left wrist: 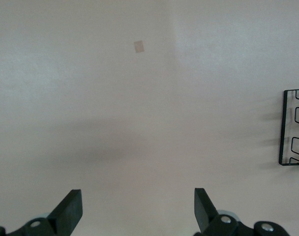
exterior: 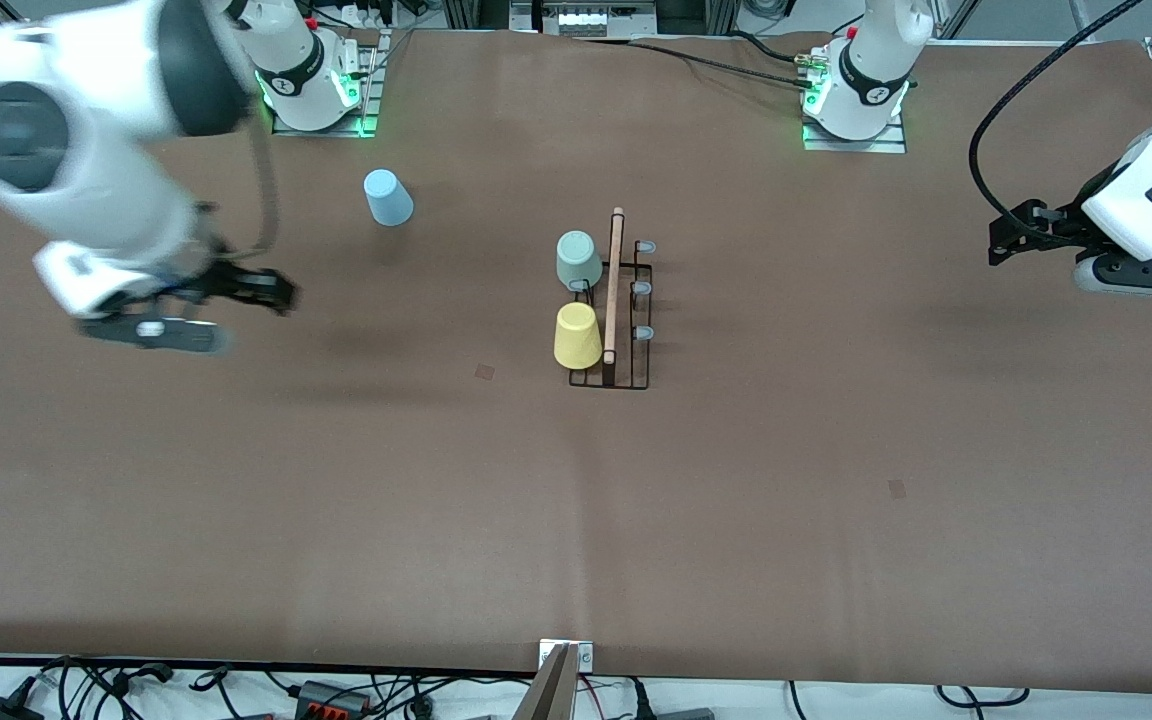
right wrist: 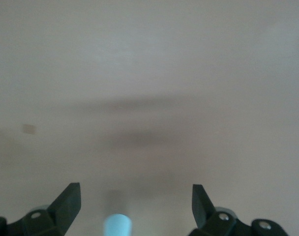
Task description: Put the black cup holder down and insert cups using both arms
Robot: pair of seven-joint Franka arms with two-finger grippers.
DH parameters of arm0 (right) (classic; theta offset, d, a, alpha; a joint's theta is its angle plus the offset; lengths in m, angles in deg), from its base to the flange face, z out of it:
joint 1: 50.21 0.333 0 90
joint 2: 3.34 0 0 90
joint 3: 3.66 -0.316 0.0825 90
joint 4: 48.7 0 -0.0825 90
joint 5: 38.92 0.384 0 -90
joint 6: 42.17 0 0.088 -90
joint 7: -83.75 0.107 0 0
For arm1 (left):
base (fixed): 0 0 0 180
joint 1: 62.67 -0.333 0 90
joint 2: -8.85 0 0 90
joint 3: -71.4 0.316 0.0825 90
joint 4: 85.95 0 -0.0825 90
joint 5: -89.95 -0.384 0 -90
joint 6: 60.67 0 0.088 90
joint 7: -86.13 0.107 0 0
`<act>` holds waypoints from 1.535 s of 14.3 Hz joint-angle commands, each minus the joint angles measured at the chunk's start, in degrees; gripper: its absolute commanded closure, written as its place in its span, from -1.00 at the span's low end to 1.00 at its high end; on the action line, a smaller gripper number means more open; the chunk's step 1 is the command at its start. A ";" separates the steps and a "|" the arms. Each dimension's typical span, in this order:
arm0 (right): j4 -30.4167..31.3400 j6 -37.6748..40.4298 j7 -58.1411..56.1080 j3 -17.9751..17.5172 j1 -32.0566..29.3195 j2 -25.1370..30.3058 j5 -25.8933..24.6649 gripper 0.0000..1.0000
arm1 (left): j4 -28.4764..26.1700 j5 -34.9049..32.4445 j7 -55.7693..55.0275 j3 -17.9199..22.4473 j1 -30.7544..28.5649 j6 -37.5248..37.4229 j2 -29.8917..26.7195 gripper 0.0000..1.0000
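Observation:
The black cup holder [exterior: 626, 300] stands mid-table, its wooden rod on top; one side of it shows in the left wrist view [left wrist: 293, 128]. A grey-green cup [exterior: 578, 260] and a yellow cup [exterior: 577, 336] sit upside down on its pegs, on the side toward the right arm's end. The light blue cup [exterior: 388, 197] stands upside down on the mat close to the right arm's base, and it shows low between the fingers in the right wrist view [right wrist: 117, 226]. My right gripper [exterior: 271, 290] [right wrist: 136, 206] hangs open and empty over bare mat. My left gripper [exterior: 998, 238] [left wrist: 138, 209] waits open over the left arm's end.
A brown mat [exterior: 736, 500] covers the table. Small tape marks lie on it [exterior: 484, 371] [exterior: 897, 488]. Three grey-tipped pegs [exterior: 642, 289] on the holder's other side are bare. Cables run along the table edge nearest the camera [exterior: 336, 690].

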 commanded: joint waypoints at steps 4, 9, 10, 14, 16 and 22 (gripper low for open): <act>0.26 1.19 -16.87 2.09 -13.24 5.53 1.04 -1.00 | 1.82 0.46 0.45 0.22 0.23 -1.32 0.86 -1.00; -4.22 6.46 -16.70 2.99 -13.41 6.41 3.84 -1.00 | 1.82 0.46 0.45 0.22 0.84 -1.49 0.86 -1.00; -4.23 7.08 -16.87 3.08 -13.06 6.33 4.29 -1.00 | 1.82 0.46 0.45 0.22 0.84 -1.49 0.86 -1.00; -3.00 9.90 -16.70 13.33 -1.41 5.71 4.38 -1.00 | 1.73 0.46 0.18 0.22 0.93 -2.72 0.77 -1.00; -0.03 7.27 -16.70 14.68 1.78 6.93 4.30 -1.00 | 1.82 0.55 0.45 0.31 0.84 -2.63 0.77 -1.00; 0.43 1.73 -16.35 14.59 2.15 7.12 5.35 -1.00 | 7.52 3.80 -0.17 0.31 0.67 -3.42 3.57 -1.00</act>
